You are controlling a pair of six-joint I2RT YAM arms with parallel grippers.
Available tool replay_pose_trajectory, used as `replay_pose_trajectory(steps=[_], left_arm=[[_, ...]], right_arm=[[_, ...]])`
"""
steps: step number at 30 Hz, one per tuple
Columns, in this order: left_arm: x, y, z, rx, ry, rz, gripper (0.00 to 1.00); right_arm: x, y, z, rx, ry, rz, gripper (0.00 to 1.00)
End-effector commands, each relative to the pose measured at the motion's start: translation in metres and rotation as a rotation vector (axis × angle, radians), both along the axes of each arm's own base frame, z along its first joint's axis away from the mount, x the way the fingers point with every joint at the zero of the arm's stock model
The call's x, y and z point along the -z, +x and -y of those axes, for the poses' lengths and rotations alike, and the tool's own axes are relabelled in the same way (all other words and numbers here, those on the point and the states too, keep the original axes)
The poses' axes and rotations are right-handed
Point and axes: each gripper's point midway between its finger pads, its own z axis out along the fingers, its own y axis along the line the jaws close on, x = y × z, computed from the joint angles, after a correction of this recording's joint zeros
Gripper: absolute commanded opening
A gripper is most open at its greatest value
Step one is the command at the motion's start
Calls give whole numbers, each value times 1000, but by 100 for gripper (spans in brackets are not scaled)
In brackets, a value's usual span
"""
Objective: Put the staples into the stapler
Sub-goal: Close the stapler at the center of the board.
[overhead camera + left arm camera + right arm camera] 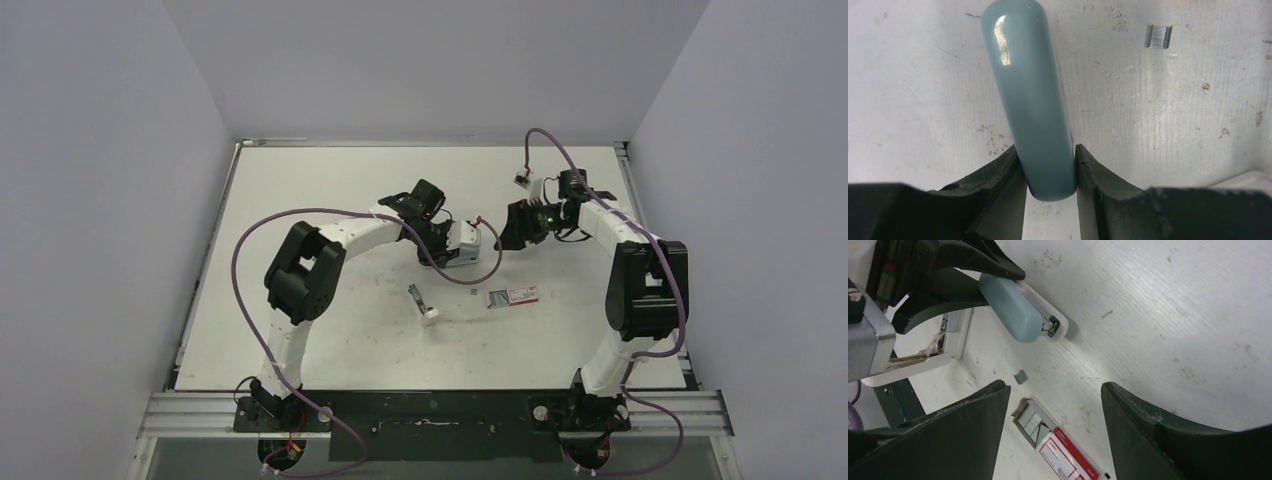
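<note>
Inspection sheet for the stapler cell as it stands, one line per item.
Surface: white table, scuffed and speckled.
Job's things: stapler, blue top clamped at one end; staple box open, staples showing inside.
Clutter: one loose staple strip on the table between stapler and box.
Grippers: left gripper shut on the stapler; right gripper open, empty.
Cables: purple cables loop off both arms; the left one sags beside the left gripper.
Surroundings: plain walls on three sides; a white piece with a metal channel also lies on the table.
</note>
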Motion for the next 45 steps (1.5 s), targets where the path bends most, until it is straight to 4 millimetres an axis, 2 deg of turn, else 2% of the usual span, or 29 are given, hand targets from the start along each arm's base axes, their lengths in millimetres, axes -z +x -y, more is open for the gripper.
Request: replay_pose_trajectory(steps=[1,4,8,11,13,15,19,30,33,45], left_arm=[[-77,11,10,4,-123,132,0],[-95,8,8,14,-131,158,0],[-105,-2,2,38,-119,196,0],[-114,-9,1,39,-132,213,0],[-121,-13,1,37,-141,227,0],[-125,-15,0,34,-146,240,0],[-125,-19,0,30,-148,254,0],[-129,-22,4,14,-164,275,0],[-131,-21,6,10,-169,281,0],[-131,-16,17,5,-166,314,0]], right_arm=[[-33,9,-33,-96,91,70,69],[-43,8,-47,-131,126,60,72],[-54,7,-55,-137,176,46,78],[-55,2,-63,-153,194,8,82],[-54,-4,-68,-170,214,-26,88],[-55,-9,-72,-191,237,-46,94],[-58,-19,-78,-234,290,-83,98],[-52,-36,-88,-307,386,-167,100],[-50,-38,-89,-318,409,-187,96],[-50,-41,-96,-340,472,-232,98]])
